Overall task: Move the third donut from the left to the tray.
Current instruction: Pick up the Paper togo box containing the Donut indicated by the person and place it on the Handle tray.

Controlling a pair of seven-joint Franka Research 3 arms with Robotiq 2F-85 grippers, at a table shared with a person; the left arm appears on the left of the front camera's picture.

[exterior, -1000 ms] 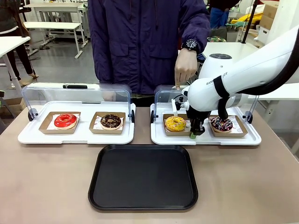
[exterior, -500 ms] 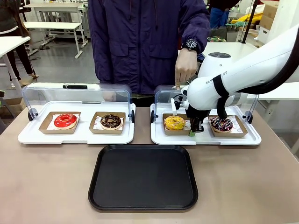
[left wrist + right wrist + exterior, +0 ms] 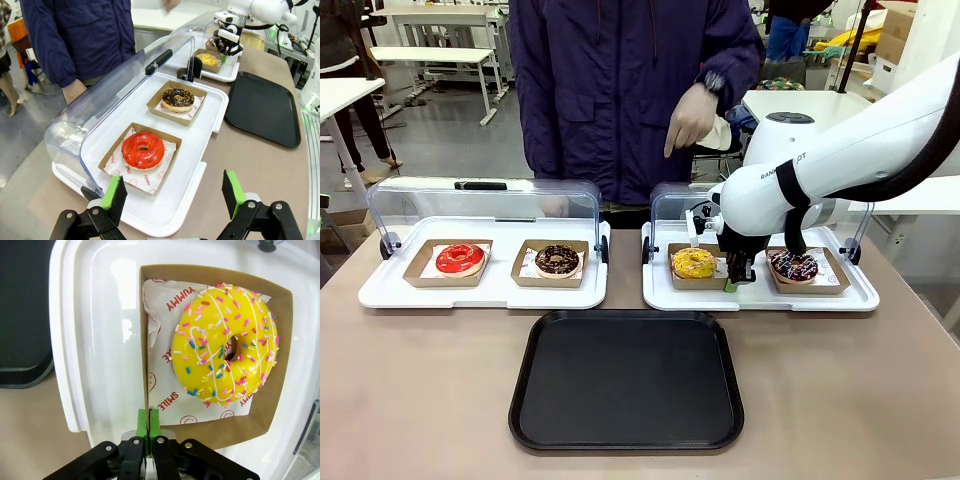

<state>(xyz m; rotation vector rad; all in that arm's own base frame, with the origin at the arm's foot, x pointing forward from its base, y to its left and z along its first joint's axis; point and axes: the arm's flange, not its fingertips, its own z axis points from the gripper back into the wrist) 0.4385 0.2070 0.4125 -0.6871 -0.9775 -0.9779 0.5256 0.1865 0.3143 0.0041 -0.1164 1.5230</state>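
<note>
The third donut (image 3: 694, 262), yellow-iced with coloured sprinkles, lies in its brown cardboard square on the right white tray. My right gripper (image 3: 736, 281) is shut on the right-hand wall of that cardboard square. In the right wrist view its green pads (image 3: 142, 423) pinch the cardboard edge beside the donut (image 3: 225, 345). The black tray (image 3: 625, 380) lies bare on the table in front of both white trays. My left gripper (image 3: 174, 197) hangs open off to the left of the left white tray. The right gripper (image 3: 227, 47) also appears far off in the left wrist view.
A chocolate donut (image 3: 793, 265) sits right of my right gripper, and another chocolate donut (image 3: 557, 259) shares the left white tray (image 3: 480, 292). Both clear lids (image 3: 485, 205) stand open at the back. The person's hand (image 3: 690, 115) points downward above the right tray.
My right gripper has closed on the cardboard wall. The person's hand has lifted off the right tray's lid and moved up and left.
</note>
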